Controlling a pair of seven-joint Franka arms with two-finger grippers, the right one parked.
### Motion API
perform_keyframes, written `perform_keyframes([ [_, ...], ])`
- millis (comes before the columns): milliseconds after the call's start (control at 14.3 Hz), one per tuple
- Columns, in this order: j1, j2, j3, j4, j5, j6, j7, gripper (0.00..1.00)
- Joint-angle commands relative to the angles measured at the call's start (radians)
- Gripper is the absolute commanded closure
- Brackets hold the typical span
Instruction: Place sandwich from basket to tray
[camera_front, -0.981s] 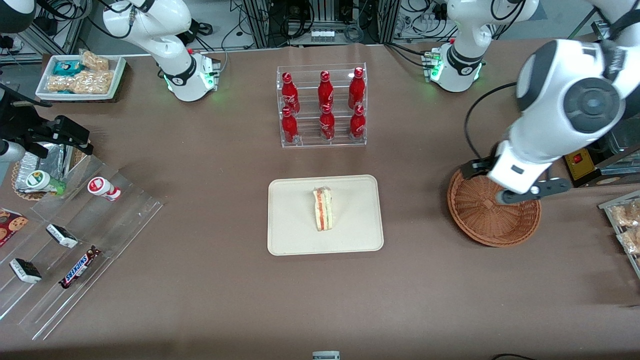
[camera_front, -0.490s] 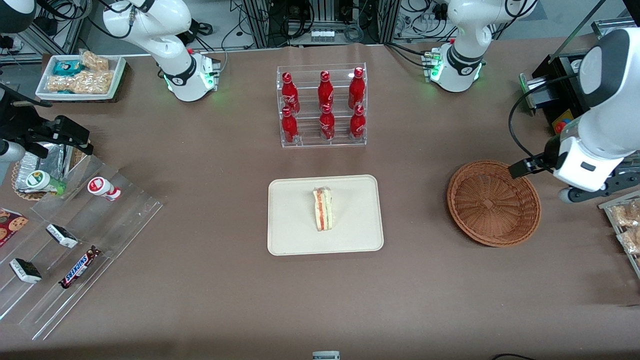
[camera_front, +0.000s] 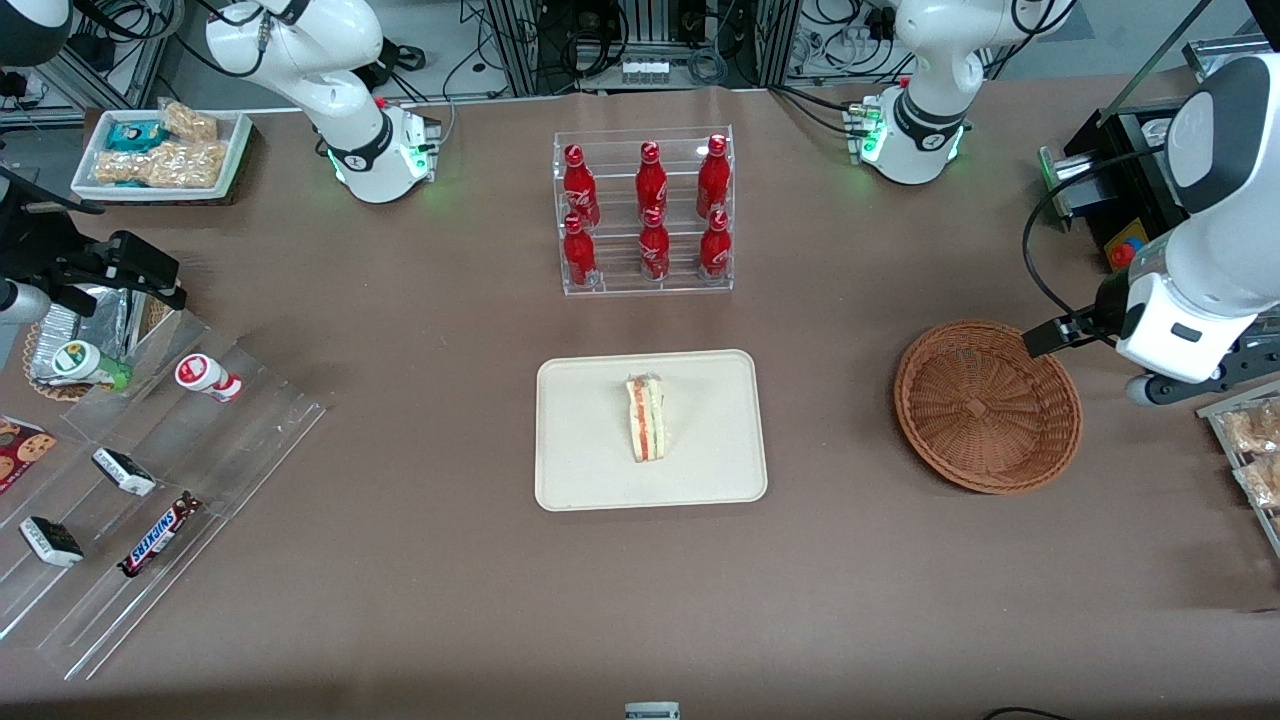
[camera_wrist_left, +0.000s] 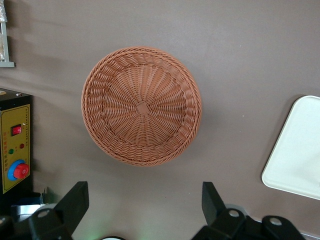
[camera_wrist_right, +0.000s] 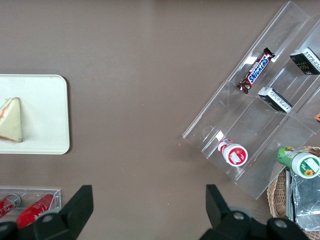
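Resting on its long edge, the single sandwich (camera_front: 647, 417) lies near the middle of the cream tray (camera_front: 580, 470), red and yellowish layers turned up to the front camera. Farther from that camera stands one clear rack (camera_front: 645, 212) holding six red bottles (camera_front: 651, 178). One round wicker basket (camera_front: 987, 407) sits empty on the brown surface (camera_front: 420, 560), toward the working arm's end. The left arm's gripper (camera_wrist_left: 145, 202) hovers above the surface just beside the basket's rim, nearer the working arm's end than the basket; its two dark fingers (camera_wrist_left: 75, 200) are spread wide with nothing between them. The left wrist camera alone shows this gap, with the whole basket and two rounded corners of the tray lying off the fingertips; the front camera shows the dark fingers reaching out beside the basket. The right wrist camera alone shows the sandwich's pale triangular face; it and the front camera both show a clear stepped display (camera_wrist_right: 260, 100) with one Snickers bar (camera_wrist_right: 256, 71).
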Motion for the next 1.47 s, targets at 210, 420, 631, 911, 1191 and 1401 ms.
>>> perform_keyframes([
  [210,-0.001,-0.023,-0.012,-0.004,-0.014,-0.023,0.004,0.0],
  [420,-0.002,-0.024,-0.012,-0.004,-0.014,-0.024,0.009,0.0],
  [631,-0.002,-0.027,-0.01,-0.004,-0.037,-0.026,0.007,0.0],
  [911,-0.002,-0.068,-0.002,-0.006,-0.06,-0.068,0.02,0.0],
  [1191,-0.161,-0.107,0.187,-0.006,-0.071,-0.137,0.159,0.0],
  [1401,-0.229,-0.127,0.296,-0.004,-0.122,-0.211,0.295,0.0],
])
